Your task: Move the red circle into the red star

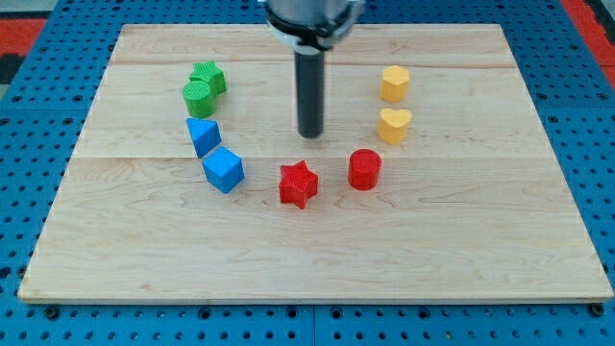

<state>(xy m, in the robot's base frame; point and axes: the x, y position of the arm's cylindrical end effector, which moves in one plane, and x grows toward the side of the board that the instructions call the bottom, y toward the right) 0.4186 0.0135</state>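
Observation:
The red circle (364, 169) stands on the wooden board (317, 259) right of centre. The red star (298, 184) lies a short way to its left, slightly lower in the view, with a gap between them. My tip (310, 135) is the lower end of the dark rod, above the red star and up-left of the red circle, touching neither.
A green circle (199, 98) and a green star-like block (209, 77) sit at upper left. A blue triangle (203, 135) and a blue cube (224, 170) lie below them. A yellow hexagon (394, 84) and a yellow heart (394, 125) sit at upper right.

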